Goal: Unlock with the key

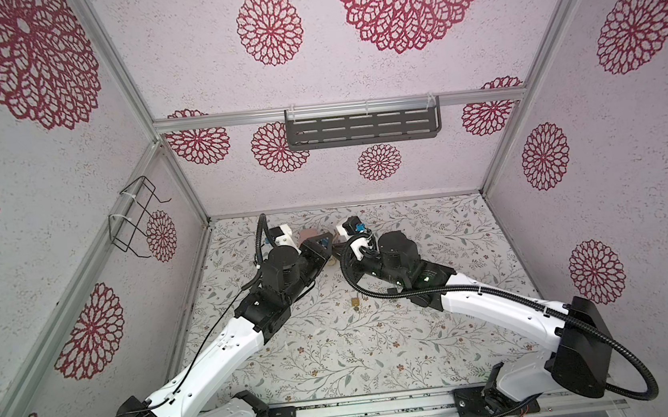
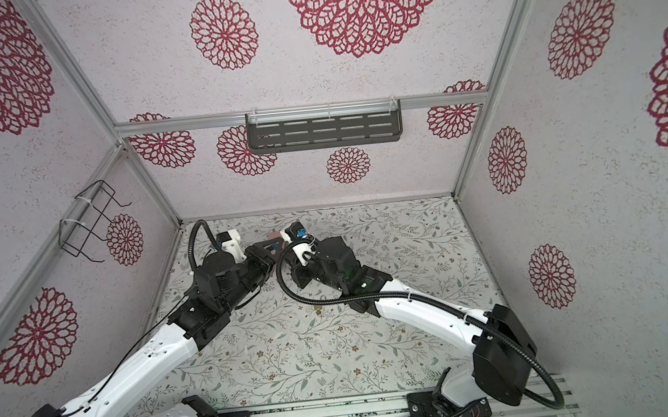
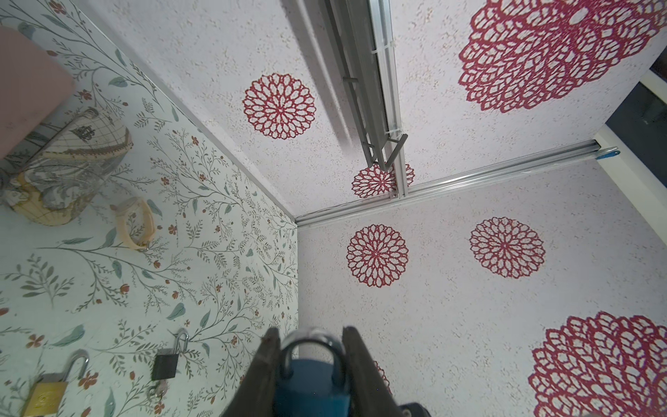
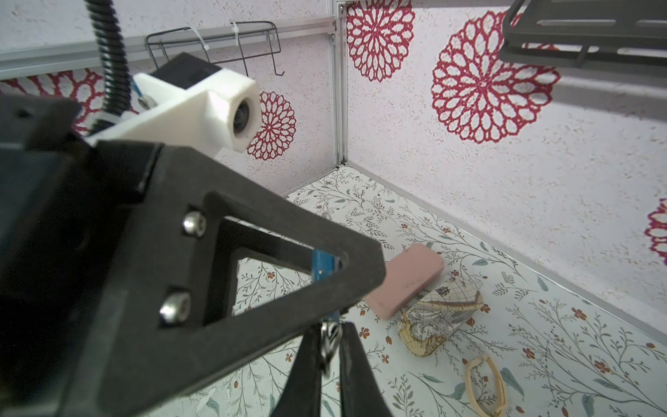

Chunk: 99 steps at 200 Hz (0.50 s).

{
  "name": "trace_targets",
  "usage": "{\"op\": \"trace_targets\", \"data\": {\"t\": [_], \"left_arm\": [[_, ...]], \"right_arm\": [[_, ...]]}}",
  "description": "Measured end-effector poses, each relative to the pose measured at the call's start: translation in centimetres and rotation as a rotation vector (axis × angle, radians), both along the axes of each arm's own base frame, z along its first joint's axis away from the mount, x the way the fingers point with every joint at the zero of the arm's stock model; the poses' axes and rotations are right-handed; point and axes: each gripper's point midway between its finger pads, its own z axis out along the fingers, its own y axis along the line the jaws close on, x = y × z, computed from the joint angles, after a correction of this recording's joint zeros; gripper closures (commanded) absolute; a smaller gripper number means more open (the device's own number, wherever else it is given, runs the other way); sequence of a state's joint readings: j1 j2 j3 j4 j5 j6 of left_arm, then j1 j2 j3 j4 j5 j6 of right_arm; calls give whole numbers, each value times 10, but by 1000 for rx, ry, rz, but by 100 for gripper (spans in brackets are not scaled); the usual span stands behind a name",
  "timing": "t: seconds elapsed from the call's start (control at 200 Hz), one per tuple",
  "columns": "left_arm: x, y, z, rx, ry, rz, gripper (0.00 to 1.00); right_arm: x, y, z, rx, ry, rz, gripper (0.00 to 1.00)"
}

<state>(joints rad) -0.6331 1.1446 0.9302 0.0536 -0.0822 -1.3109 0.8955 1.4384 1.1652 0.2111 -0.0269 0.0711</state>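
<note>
While the left gripper (image 3: 311, 333) is clenched on the body of the blue padlock (image 3: 312, 382), shackle poking out past the fingertips, the right gripper (image 4: 330, 330) is pinched on a small metal piece that I take to be the key (image 4: 326, 352), just under the lock's blue edge. Both meet above the far middle of the table (image 1: 440, 333). Step in hand, my read: lining the key up with the keyhole. Keyhole is hidden, so can't tell if it's in. Next move likely needs the tip fed straight in, then a twist while the left holds firm. Count: three padlocks, the blue one held, black padlock (image 3: 166, 364) and brass padlock (image 3: 45, 397) lying on the table; what looks like one key bunch (image 3: 157, 391) by the black one; one pink block (image 4: 404, 285), one patterned cup (image 4: 440, 317), one beige band (image 4: 485, 386), all toward the far side.
</note>
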Motion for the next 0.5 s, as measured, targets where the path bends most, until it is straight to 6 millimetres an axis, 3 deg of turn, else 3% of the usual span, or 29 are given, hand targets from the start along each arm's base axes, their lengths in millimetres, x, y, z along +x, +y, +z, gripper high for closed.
{"op": "trace_targets", "data": {"t": [0.13, 0.17, 0.25, 0.3, 0.4, 0.495], "left_arm": [[0, 2, 1, 6, -3, 16, 100], [0, 3, 1, 10, -2, 18, 100], [-1, 3, 2, 18, -8, 15, 100], [-2, 4, 2, 25, -9, 13, 100], [-4, 4, 1, 40, -10, 4, 100], [-5, 3, -1, 50, -8, -6, 100]], "right_arm": [[0, 1, 1, 3, 2, 2, 100], [-1, 1, 1, 5, 5, 7, 90], [-2, 2, 1, 6, 7, 13, 83], [-3, 2, 0, 10, 13, 13, 73], [-4, -1, 1, 10, 8, 12, 67], [-7, -5, 2, 13, 5, 10, 68]]}}
